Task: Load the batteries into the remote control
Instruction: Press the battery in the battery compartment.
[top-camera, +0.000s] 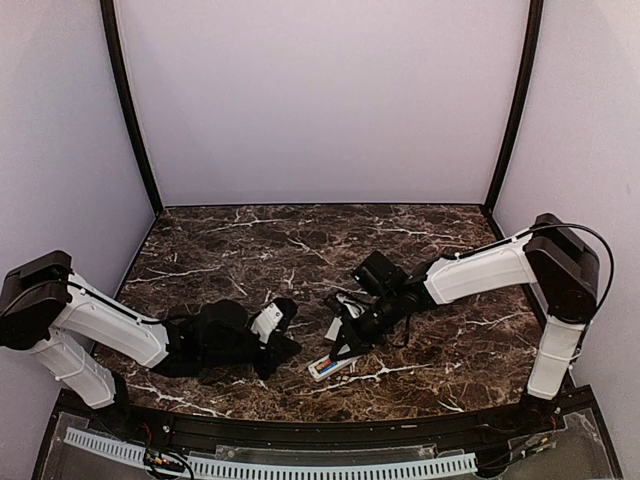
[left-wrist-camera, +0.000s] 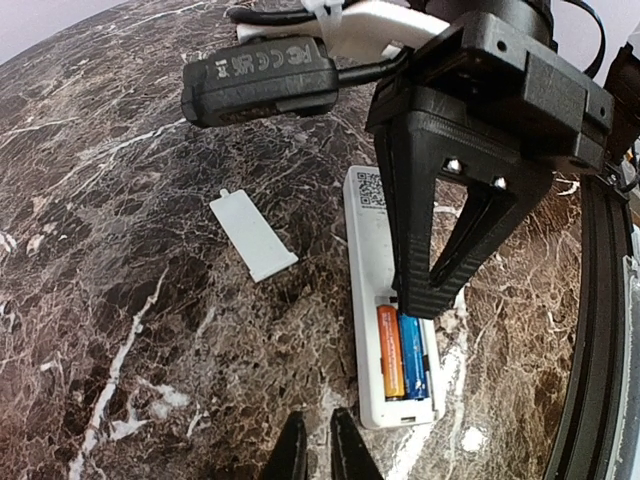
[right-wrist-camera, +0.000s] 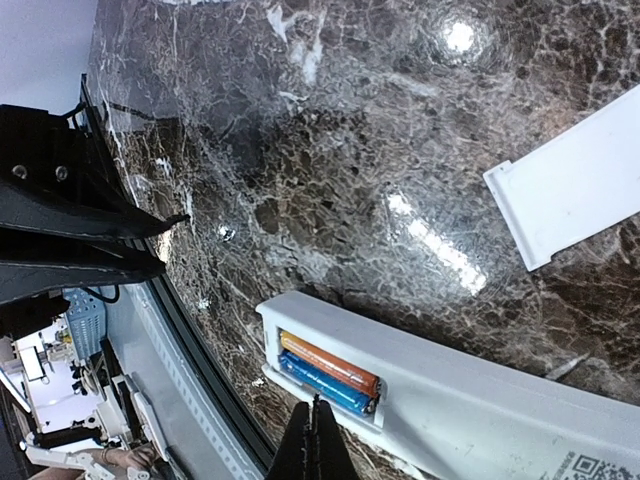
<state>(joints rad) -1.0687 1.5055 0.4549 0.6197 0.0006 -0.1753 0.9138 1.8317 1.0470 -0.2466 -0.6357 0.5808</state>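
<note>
White remote control lies back-up on your marble bench — both batteries seated in its bay.
Your right pincer is pressed together just above them; left pincer nearly together, empty — cover lies beside.

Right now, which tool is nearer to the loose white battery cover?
The right tool. It is shut, its tip on the remote control beside the cover. The left tool sits farther off, past the remote's battery end, touching nothing.
</note>
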